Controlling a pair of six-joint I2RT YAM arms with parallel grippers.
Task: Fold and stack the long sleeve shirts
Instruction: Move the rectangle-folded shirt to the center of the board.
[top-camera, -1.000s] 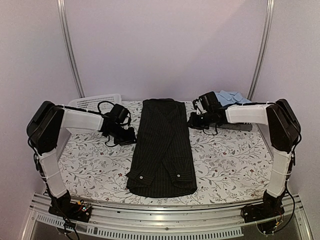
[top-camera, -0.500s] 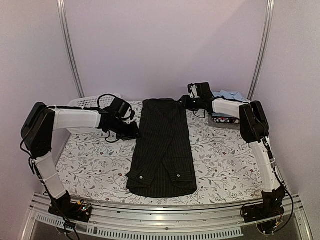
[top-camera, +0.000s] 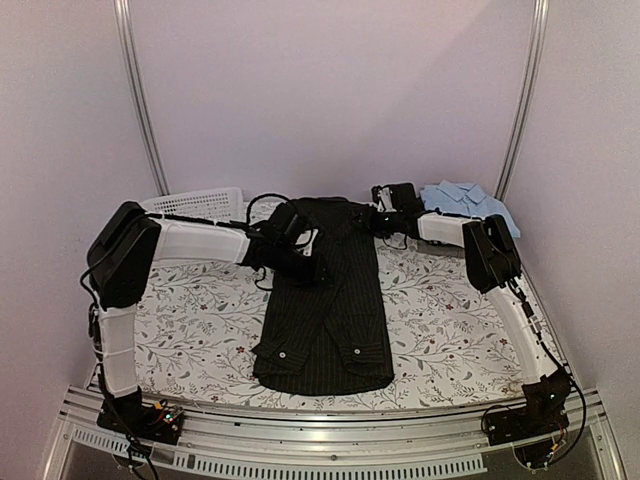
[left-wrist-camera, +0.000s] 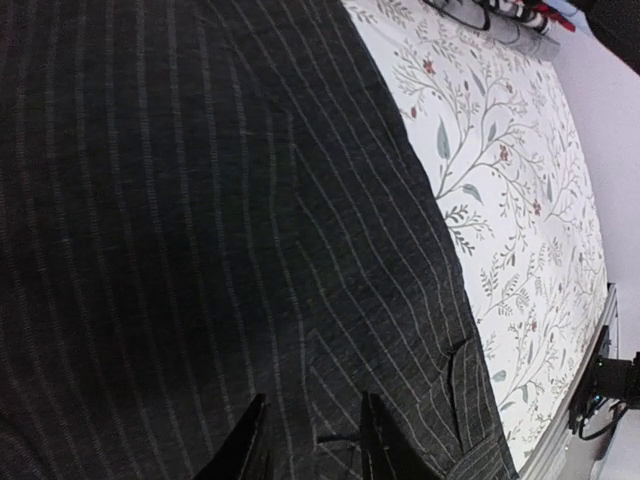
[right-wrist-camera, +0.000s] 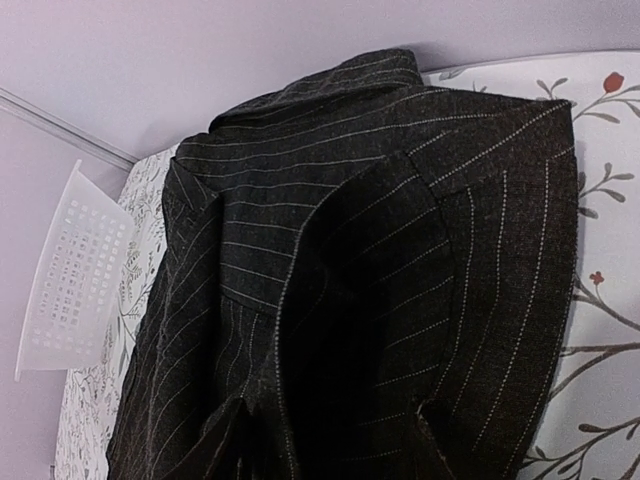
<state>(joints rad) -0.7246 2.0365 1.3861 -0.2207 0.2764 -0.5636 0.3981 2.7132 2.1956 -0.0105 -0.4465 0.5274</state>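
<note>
The black pinstriped shirt (top-camera: 325, 300) lies folded into a long narrow strip down the middle of the table, collar at the far end. My left gripper (top-camera: 300, 262) is over the upper left part of the strip. In the left wrist view (left-wrist-camera: 312, 445) its jaws stand open just above the black cloth (left-wrist-camera: 200, 200). My right gripper (top-camera: 375, 216) is at the shirt's far right corner. In the right wrist view (right-wrist-camera: 325, 435) its jaws stand half open over the collar end (right-wrist-camera: 400, 200). The light blue shirt (top-camera: 468, 196) lies crumpled at the back right.
A white mesh basket (top-camera: 190, 203) stands at the back left, also in the right wrist view (right-wrist-camera: 70, 280). The table has a floral cloth (top-camera: 190, 320). Metal poles (top-camera: 140, 100) rise at both back corners. The right arm stretches along the table's right side.
My left gripper has moved right from the bare cloth onto the black shirt. My right gripper has moved left and farther back to the shirt's collar corner, uncovering the blue shirt.
</note>
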